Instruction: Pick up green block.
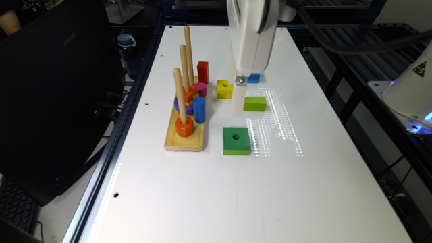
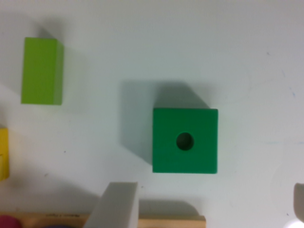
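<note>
Green block [image 1: 236, 140] sits on a lime-green piece on the white table [image 1: 303, 189], nearer than the lime block [image 1: 254, 103], gripper [image 1: 239, 101] hanging above with fingers [image 2: 114, 206] spread wide and empty, so honestly it could come down off-centre and just shove it.

Very little writing is showing anywhere. A black monitor back [image 1: 54, 101], leaning at the exterior view's left, is carrying a small raised brand mark near its upper part that seems to be reading "SAMSUNG", though it is faint. A white machine housing [image 1: 410, 89] at the exterior view's right is bearing a triangular warning sign [image 1: 419, 68]; its symbol is too small to make out.
</note>
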